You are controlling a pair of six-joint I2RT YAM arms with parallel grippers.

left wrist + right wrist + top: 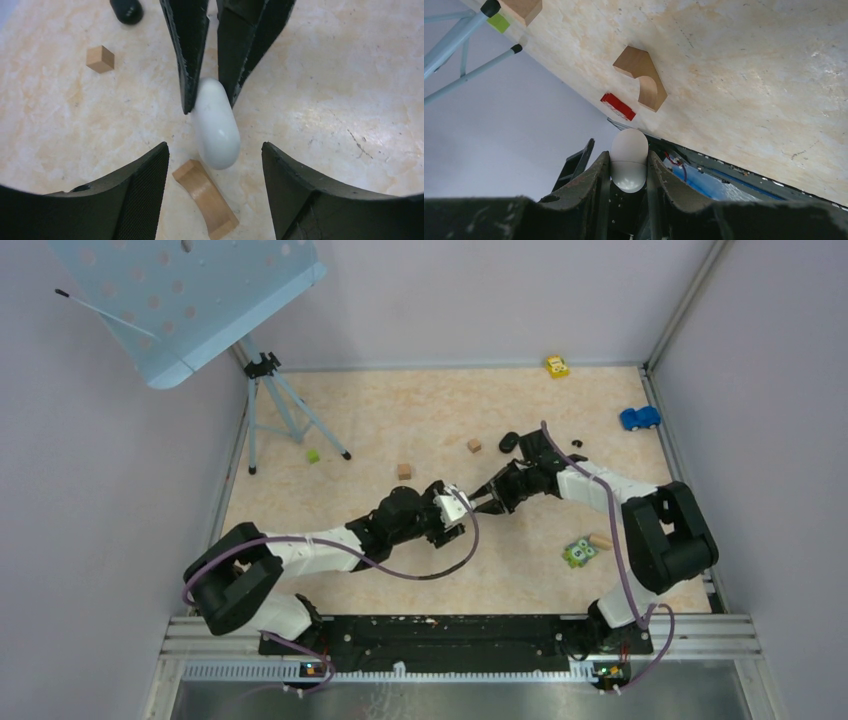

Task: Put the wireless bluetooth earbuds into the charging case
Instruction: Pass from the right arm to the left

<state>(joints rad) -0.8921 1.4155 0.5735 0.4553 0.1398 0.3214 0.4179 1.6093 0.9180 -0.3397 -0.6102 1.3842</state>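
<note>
The charging case (216, 125), a smooth white pill, closed along a thin seam, was pinched at one end by the right claw (210, 102), its free end near the arched wooden block (206, 197).

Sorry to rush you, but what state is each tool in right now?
Left tool: open, holding nothing.
Right tool: closed on the white charging case.

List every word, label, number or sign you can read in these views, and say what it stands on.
No text can be read in any view.
white charging case: plain surface, no print visible.
red strip at the table's edge: too blurred to read, if it bears text at all.
green toy: its markings are too small to read.
</note>
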